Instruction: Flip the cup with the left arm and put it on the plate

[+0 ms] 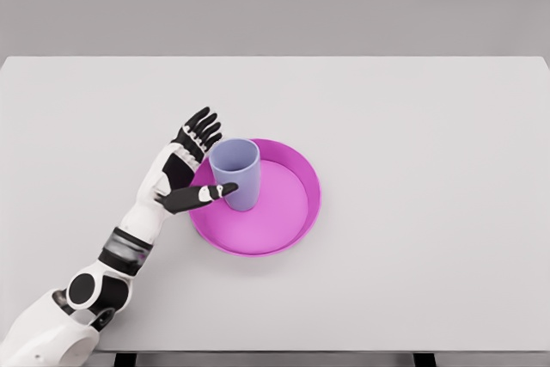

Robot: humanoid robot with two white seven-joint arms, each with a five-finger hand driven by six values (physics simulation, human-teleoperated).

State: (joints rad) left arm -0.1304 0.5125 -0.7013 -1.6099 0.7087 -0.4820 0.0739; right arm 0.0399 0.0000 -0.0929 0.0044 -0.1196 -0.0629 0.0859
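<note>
A plain grey wall stands behind a wide, matte white bench (412, 126) whose front edge is cut off near the bottom of the view, with dark leg stubs just showing below it. On the bench sits a round magenta plate (296, 217) with a low raised rim and a smooth, flat floor. A pale blue-lilac cup (235, 172) stands upright, mouth up, on the left part of the plate; it is a smooth, slightly tapered cylinder, and its base is partly hidden by the thumb crossing in front. The left robot hand (191, 169), white-shelled with black jointed fingers (203, 129), is open just left of the cup: the fingers are spread upward and away, and the thumb reaches across the cup's lower side. Whether the thumb touches the cup is hard to tell. The white arm's shoulder is cut off at the lower left corner.
</note>
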